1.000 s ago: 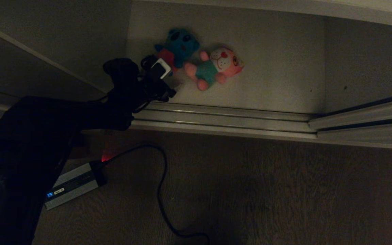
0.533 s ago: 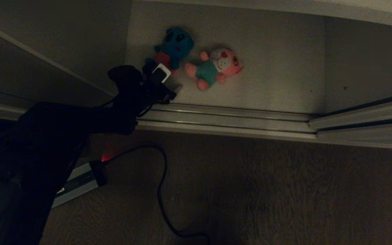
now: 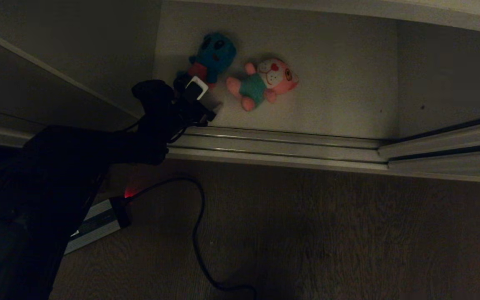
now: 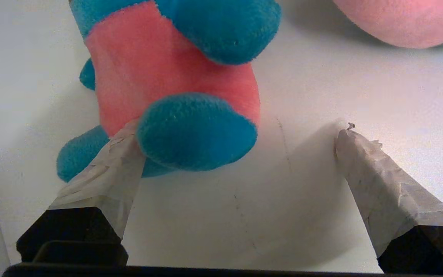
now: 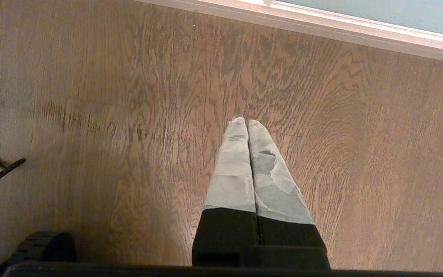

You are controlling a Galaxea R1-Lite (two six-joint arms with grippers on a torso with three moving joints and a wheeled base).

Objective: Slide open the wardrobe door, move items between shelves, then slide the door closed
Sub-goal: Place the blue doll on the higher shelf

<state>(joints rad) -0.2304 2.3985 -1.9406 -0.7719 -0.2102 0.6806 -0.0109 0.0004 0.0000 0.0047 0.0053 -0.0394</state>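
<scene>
The sliding wardrobe door is seen at the right of the head view, pushed aside so that the compartment is exposed, with its pale metal track running along the front edge. The white shelf lies behind the track, bounded by pale walls. The wooden floor is spread in front, and a grey power adapter with a black cable is laid on it. The left arm is reached in over the track from the left.

Two plush toys are lying on the shelf near its left wall: the teal-blue toy with a red belly, and just beside it, to the right, the pink toy in a teal outfit. The left gripper is held at the teal-blue toy's feet with its fingers spread wide; one taped finger is pressed against a teal foot, the other is apart on bare shelf. Nothing is grasped.

The right gripper is hung over the floor, its fingers clenched together on nothing.
</scene>
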